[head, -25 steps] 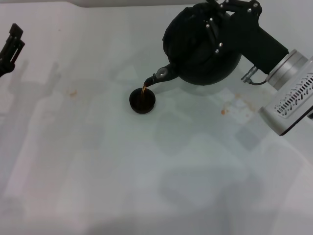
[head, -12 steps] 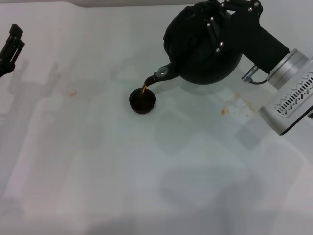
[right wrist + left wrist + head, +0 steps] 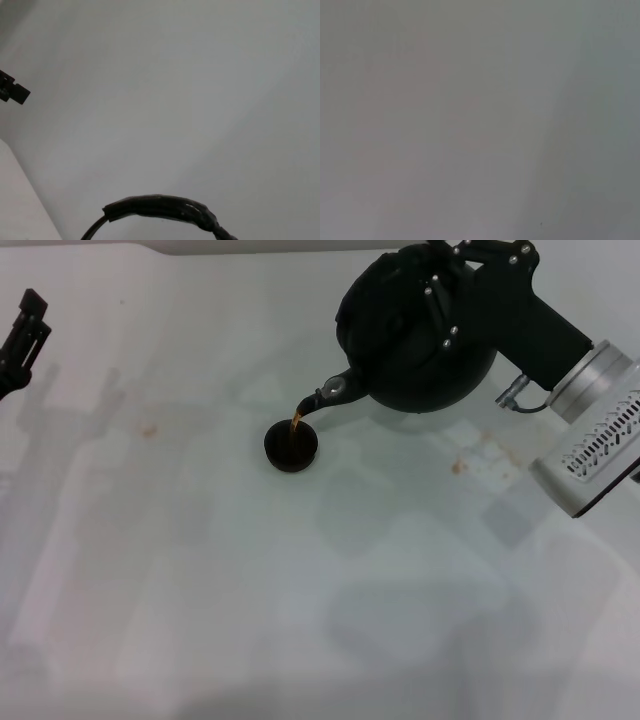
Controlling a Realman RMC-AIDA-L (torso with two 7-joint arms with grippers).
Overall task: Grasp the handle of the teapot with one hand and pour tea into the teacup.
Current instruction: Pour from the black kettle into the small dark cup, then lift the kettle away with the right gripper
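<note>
The black teapot [image 3: 405, 340] hangs tilted above the white table, with its spout [image 3: 325, 395] pointing down to the left. A thin amber stream of tea [image 3: 296, 423] runs from the spout into the small dark teacup [image 3: 291, 447], which stands on the table below it. My right gripper [image 3: 470, 280] is shut on the handle at the top of the pot. Part of the handle [image 3: 160, 207] shows in the right wrist view. My left gripper [image 3: 22, 332] is parked at the table's far left edge. It also shows in the right wrist view [image 3: 13, 91].
Small brownish stains mark the table left of the cup [image 3: 150, 428] and below the pot on the right [image 3: 458, 467]. The right arm's silver and white wrist [image 3: 595, 430] reaches in from the right edge. The left wrist view shows only bare surface.
The teapot stays tilted in the same place and tea keeps running into the cup. Neither arm has visibly moved.
</note>
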